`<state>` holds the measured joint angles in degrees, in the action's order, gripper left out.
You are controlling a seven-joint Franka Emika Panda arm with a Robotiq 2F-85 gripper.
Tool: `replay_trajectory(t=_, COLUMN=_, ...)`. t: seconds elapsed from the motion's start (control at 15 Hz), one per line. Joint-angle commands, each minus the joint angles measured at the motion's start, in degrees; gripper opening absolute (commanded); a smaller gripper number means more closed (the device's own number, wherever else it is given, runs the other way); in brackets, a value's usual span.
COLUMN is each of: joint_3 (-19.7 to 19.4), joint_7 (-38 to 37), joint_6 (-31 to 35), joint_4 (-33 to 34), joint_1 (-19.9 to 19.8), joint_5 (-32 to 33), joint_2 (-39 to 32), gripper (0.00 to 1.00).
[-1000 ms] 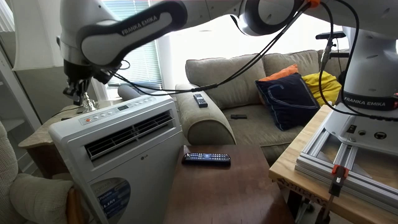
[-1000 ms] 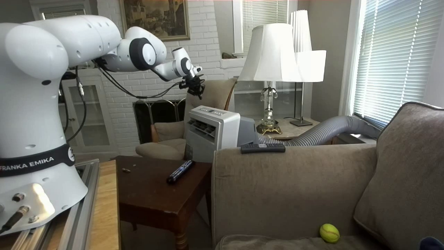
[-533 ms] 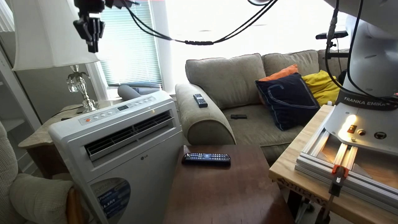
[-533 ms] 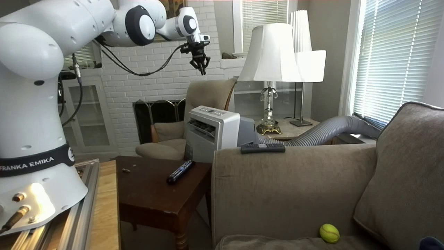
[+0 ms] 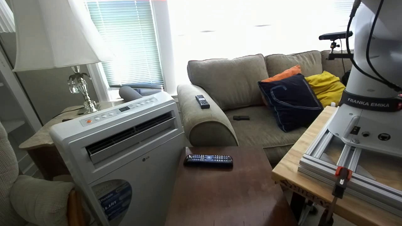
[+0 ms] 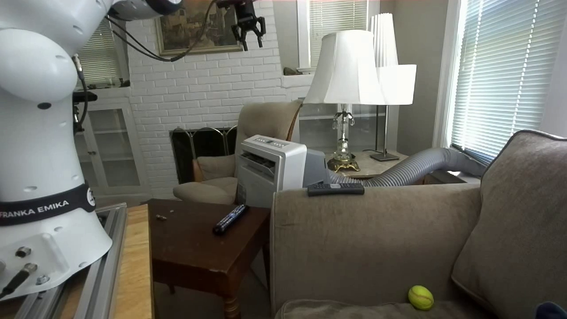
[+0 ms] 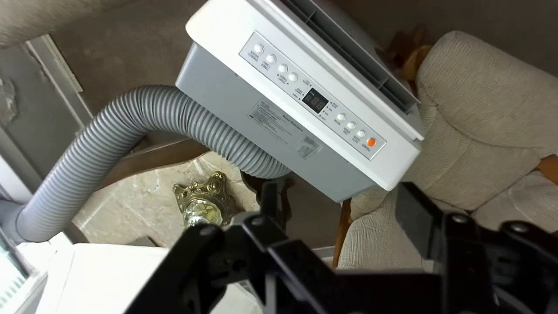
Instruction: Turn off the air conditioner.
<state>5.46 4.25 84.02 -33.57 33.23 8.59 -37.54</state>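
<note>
Jaws spread apart, raised higher than the AC (image 5: 125,153) and well clear of it. AC just beside the surface (image 5: 216,194) and the sofa (image 5: 226,83). Orange power button (image 7: 371,142) at one end of its control strip (image 7: 313,97). Remote (image 5: 208,160) lying on the surface.

The pincer (image 6: 253,45) rose and spread; the louvre (image 5: 133,139) tilted.

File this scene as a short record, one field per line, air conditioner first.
Air conditioner: white portable unit, beside the dark wooden table
Power button: orange, nothing touching it
Display: dark, any reading unclear
Running or off: cannot tell
Gripper: open, holding nothing, higher than the air conditioner
Table remote: buttons up
Sofa remote: on the sofa arm
Tennis ball: on the sofa seat
</note>
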Motion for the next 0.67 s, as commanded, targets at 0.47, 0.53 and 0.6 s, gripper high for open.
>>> replay_trajectory(t=0.47, joint_3=-0.35, joint_7=-3.0, joint_6=-20.65, joint_4=-4.92, joint_1=-11.74, joint_5=-7.43, joint_2=18.26, gripper=1.0)
replay_trajectory(t=0.53, joint_3=-1.78, joint_7=-3.23, joint_6=-20.06, joint_4=-5.05, joint_1=-12.03, joint_5=-4.82, joint_2=19.48, gripper=1.0)
replay_trajectory(t=0.6, joint_3=-0.41, joint_7=-0.92, joint_6=-19.45, joint_4=-0.83, joint_1=-11.05, joint_5=-6.21, joint_2=15.3, gripper=1.0)
